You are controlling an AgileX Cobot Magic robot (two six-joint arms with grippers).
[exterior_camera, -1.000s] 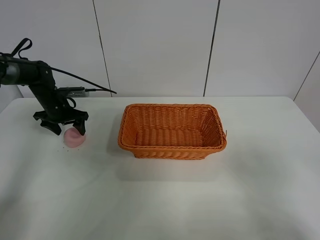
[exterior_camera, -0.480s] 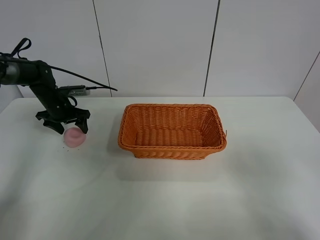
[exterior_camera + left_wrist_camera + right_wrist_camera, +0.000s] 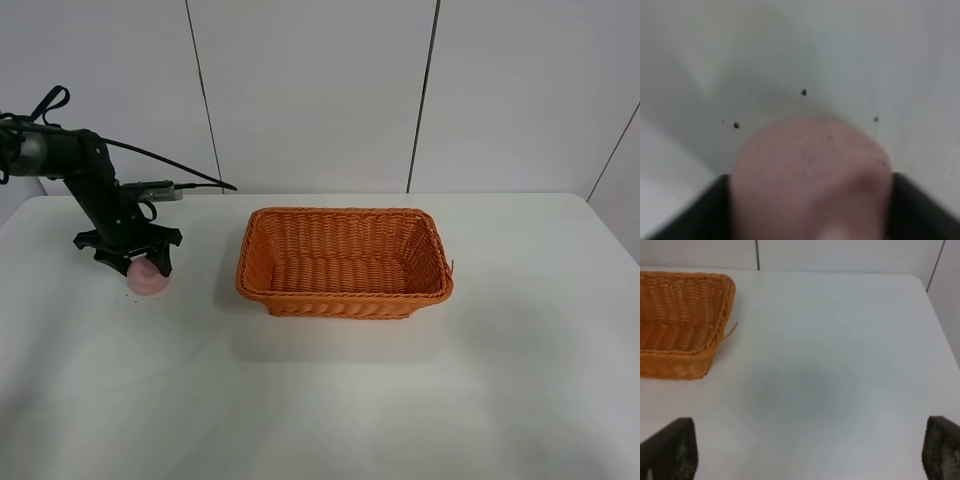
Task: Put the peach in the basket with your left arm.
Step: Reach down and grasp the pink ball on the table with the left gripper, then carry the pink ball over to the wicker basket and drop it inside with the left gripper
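Observation:
The pale pink peach point(image 3: 149, 281) lies on the white table at the far left, well apart from the orange-brown wicker basket point(image 3: 345, 293) in the middle. My left gripper point(image 3: 137, 264) is down over the peach with a black finger on each side. In the left wrist view the peach point(image 3: 810, 160) fills the gap between the two fingers point(image 3: 690, 215), touching both, so the left gripper point(image 3: 810, 205) is shut on it. The peach still rests on the table. My right gripper point(image 3: 810, 455) is open and empty over bare table, right of the basket point(image 3: 690, 357).
The white table point(image 3: 330, 400) has a white panelled wall behind it. Black cables point(image 3: 170, 160) trail from the left arm toward the wall. Small dark specks point(image 3: 803, 92) mark the table around the peach.
The left gripper has lowered and closed in around the peach, its fingers drawing nearer together. The peach has shifted slightly. The basket has not moved.

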